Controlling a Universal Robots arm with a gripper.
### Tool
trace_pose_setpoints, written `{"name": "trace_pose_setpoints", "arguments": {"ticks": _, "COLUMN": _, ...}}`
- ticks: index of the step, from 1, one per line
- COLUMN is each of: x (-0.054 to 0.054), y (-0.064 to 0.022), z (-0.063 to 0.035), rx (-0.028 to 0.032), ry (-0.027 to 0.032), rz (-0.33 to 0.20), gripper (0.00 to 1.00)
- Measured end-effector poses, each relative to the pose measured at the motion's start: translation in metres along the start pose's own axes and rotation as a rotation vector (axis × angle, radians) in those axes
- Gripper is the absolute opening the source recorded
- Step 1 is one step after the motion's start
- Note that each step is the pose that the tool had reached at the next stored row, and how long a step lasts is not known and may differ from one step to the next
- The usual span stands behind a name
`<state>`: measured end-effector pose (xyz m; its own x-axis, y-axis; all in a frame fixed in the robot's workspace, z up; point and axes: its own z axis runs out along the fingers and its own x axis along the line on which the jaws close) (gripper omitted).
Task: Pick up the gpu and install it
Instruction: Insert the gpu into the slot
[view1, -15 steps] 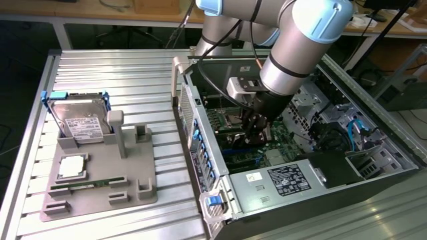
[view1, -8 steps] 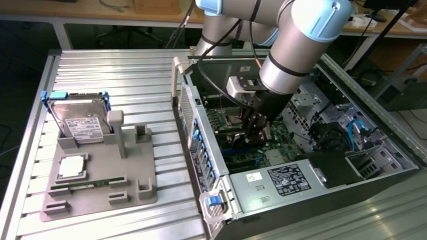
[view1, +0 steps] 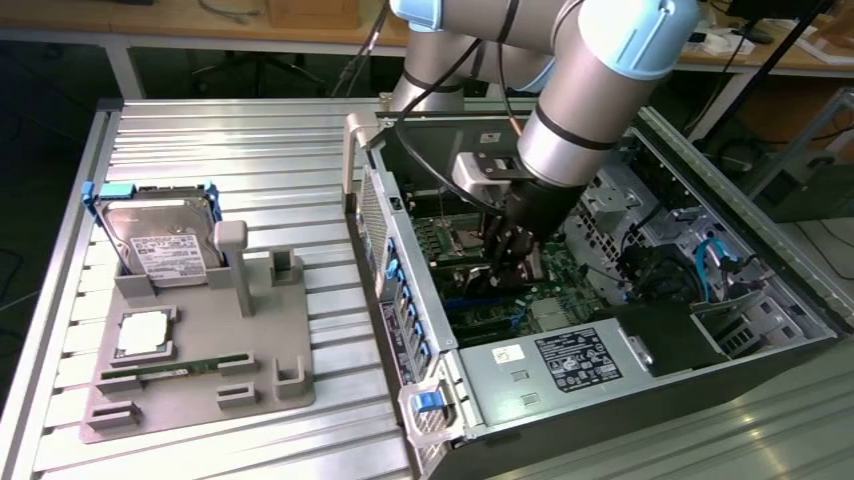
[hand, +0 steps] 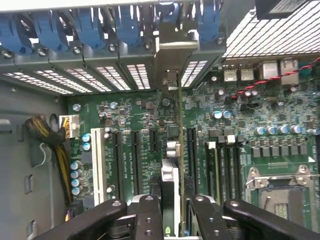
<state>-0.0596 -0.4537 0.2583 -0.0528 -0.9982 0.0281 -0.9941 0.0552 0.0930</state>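
Hand (hand: 170, 212): dark two-fingered unit on the arm's end, lowered inside the open computer case (view1: 587, 400), its fingers (hand: 148, 215) drawn narrow and clamped on the gpu (hand: 170, 175). Gpu: thin card held on edge between the fingers, standing over the long expansion slots (hand: 135, 155) of the green motherboard (hand: 125, 112); its pale metal bracket (hand: 172, 55) reaches the row of blue latches (hand: 95, 25) at the case wall; whether it sits fully in a slot cannot be told. Beside it on the board: empty processor socket (hand: 277, 185). Outside the case, towards the exterior view's left: grey fixture (view1: 200, 400) on the ribbed metal table (view1: 240, 150), carrying a blue-framed hard drive (view1: 160, 240) and a narrow green memory stick (view1: 174, 368).
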Motion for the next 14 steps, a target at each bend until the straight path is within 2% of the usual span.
{"name": "trace_pose_setpoints", "arguments": {"ticks": 1, "x": -0.0008, "y": 0.0001, "z": 0.0, "rx": 0.0009, "ry": 0.0057, "rz": 0.0, "gripper": 0.27}}
{"name": "trace_pose_setpoints", "arguments": {"ticks": 4, "x": -0.0011, "y": -0.0002, "z": 0.0, "rx": 0.0023, "ry": 0.0072, "rz": -0.006, "gripper": 0.27}}
{"name": "trace_pose_setpoints", "arguments": {"ticks": 5, "x": -0.0011, "y": -0.0002, "z": -0.0001, "rx": 0.0066, "ry": 0.0071, "rz": -0.005, "gripper": 0.27}}
{"name": "trace_pose_setpoints", "arguments": {"ticks": 8, "x": -0.0011, "y": -0.0002, "z": 0.0, "rx": 0.0265, "ry": 0.006, "rz": -0.005, "gripper": 0.27}}
{"name": "trace_pose_setpoints", "arguments": {"ticks": 9, "x": -0.0011, "y": -0.0002, "z": -0.0001, "rx": 0.0356, "ry": 0.0046, "rz": -0.005, "gripper": 0.27}}
{"name": "trace_pose_setpoints", "arguments": {"ticks": 10, "x": -0.0011, "y": -0.0002, "z": 0.0, "rx": 0.0407, "ry": 0.0041, "rz": -0.005, "gripper": 0.27}}
{"name": "trace_pose_setpoints", "arguments": {"ticks": 11, "x": -0.0012, "y": -0.0003, "z": 0.0001, "rx": 0.0425, "ry": 0.0039, "rz": -0.005, "gripper": 0.27}}
{"name": "trace_pose_setpoints", "arguments": {"ticks": 14, "x": -0.0012, "y": -0.0002, "z": -0.0001, "rx": 0.0426, "ry": 0.0042, "rz": -0.005, "gripper": 0.27}}
